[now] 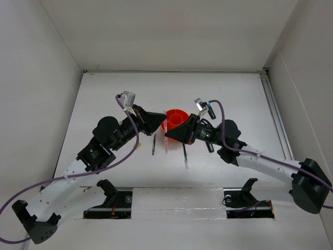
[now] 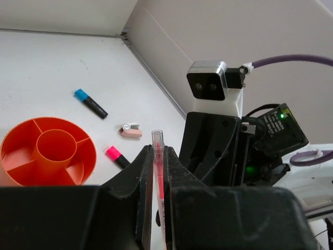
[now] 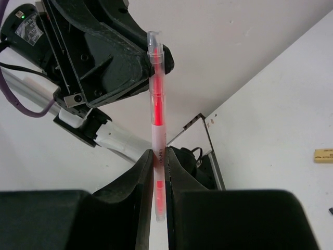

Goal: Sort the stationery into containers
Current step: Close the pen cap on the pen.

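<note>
One pink pen [image 3: 156,104] is clamped between the fingers of the right gripper [image 3: 158,159]. The same pen is pinched by the closed fingers of the left gripper [image 2: 158,156]. One orange organizer [image 2: 86,172] is seen just beyond. Near it lie two highlighters, one blue-capped [image 2: 91,103] and one pink-capped [image 2: 117,157], with one pinkish sharpener [image 2: 130,130] between them. Two thin dark pens lie on the table [image 1: 104,94], one on the left [image 1: 154,145] and one on the right [image 1: 185,155].

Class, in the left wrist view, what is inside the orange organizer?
The orange organizer shows a central cup and surrounding compartments, all empty where visible. The left gripper covers its near edge, so that part cannot be checked.
</note>
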